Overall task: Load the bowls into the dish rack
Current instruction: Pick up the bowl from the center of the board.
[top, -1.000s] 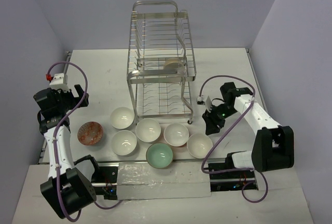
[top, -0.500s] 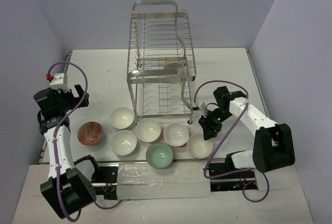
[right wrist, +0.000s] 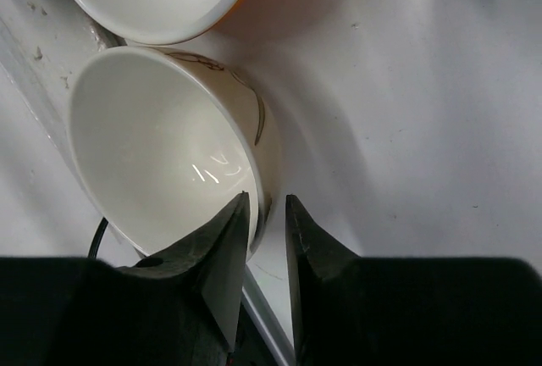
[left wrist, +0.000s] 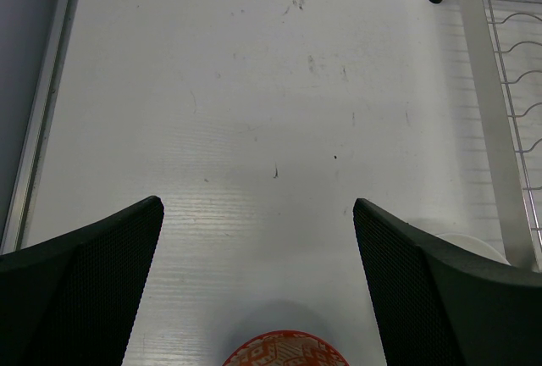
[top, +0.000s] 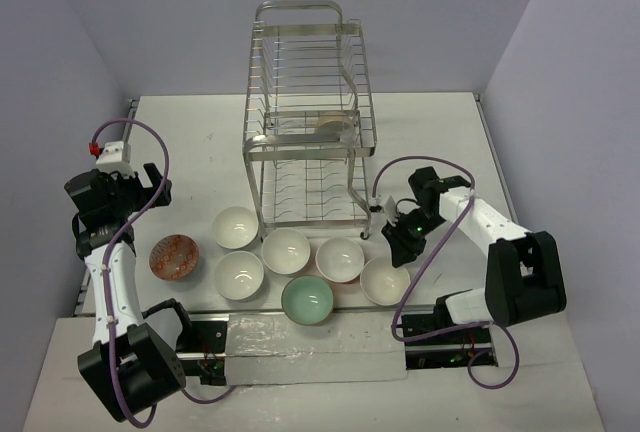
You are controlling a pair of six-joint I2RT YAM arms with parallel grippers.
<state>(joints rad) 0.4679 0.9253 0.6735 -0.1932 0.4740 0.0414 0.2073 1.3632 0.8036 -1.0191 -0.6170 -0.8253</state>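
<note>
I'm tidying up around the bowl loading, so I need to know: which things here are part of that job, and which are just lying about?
Part of the job: dish rack; bowl already in the rack; rightmost white bowl, rim between the right hand's closing fingers; four other white bowls; mint green bowl; orange-red patterned bowl.
Lying about: purple cables; silver sheet between the arm bases.

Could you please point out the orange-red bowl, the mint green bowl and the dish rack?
Orange-red patterned ceramic bowl (top: 175, 256): top external view, its inner centre.
Pale mint green round bowl (top: 307, 301): top external view, its inner centre.
Tall silver wire dish rack (top: 300, 142): top external view, upper tier's front rail.
</note>
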